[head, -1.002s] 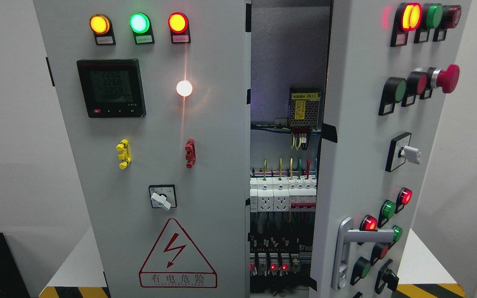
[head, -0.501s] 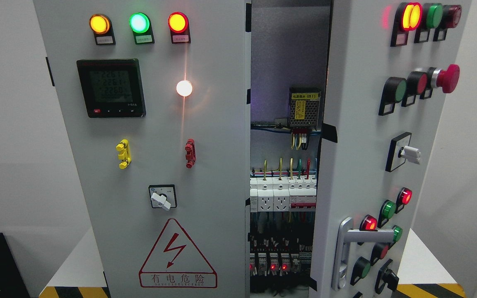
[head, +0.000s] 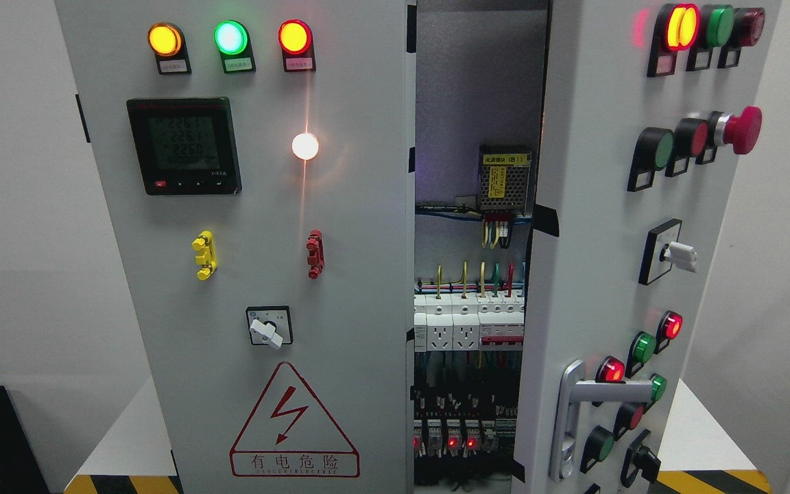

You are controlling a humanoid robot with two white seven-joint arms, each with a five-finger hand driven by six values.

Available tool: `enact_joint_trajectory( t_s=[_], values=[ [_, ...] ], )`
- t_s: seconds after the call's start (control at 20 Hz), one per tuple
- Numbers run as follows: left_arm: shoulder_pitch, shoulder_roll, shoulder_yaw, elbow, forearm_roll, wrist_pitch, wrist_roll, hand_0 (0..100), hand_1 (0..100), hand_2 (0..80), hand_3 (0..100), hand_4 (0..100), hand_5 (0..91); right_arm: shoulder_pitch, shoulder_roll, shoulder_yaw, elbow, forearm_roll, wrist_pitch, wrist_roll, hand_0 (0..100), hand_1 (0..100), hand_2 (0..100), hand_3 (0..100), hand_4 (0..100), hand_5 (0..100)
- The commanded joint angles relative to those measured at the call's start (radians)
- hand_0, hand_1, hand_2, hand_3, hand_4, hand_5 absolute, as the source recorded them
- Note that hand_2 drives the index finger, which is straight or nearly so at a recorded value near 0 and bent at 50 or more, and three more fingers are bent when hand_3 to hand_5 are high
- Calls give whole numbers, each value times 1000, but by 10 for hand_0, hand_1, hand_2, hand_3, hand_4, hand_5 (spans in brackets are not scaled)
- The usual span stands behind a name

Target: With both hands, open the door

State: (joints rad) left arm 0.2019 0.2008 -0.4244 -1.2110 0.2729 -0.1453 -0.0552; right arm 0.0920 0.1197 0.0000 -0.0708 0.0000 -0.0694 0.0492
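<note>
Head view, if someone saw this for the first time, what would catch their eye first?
Probably the row of lit lamps at the top of the left door: orange, green and red, with a bright white light glaring below them. Next, the right door stands ajar, showing wiring and white breakers in the gap. The red mushroom button juts out at upper right.

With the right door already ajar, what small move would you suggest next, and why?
Probably bring a hand up to the silver handle on the right door and swing it wider. That door stands only partly open, showing the breakers through a narrow gap, the left door looks closed, and neither hand is in view.
</note>
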Motion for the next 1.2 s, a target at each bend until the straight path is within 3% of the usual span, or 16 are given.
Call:
enact_joint_trajectory(
  t_s=[0.0,0.2,0.75,0.95,1.15],
  values=[
    [-32,322,-240,-563,61,15,0,0,0,0,0,0,0,0,0,3,0,9,0,0,191,0,0,0,0,0],
    [-96,439,-277,-694,141,16,0,0,0,0,0,0,0,0,0,3,0,9,0,0,191,0,0,0,0,0],
    [-372,637,-286,-860,497,16,-8,0,0,0,0,0,0,0,0,3,0,9,0,0,191,0,0,0,0,0],
    [-487,660,-307,-889,565,18,-9,0,0,0,0,0,0,0,0,3,0,9,0,0,191,0,0,0,0,0],
    [-604,675,-309,-897,584,19,-8,0,0,0,0,0,0,0,0,3,0,9,0,0,191,0,0,0,0,0]
  ],
)
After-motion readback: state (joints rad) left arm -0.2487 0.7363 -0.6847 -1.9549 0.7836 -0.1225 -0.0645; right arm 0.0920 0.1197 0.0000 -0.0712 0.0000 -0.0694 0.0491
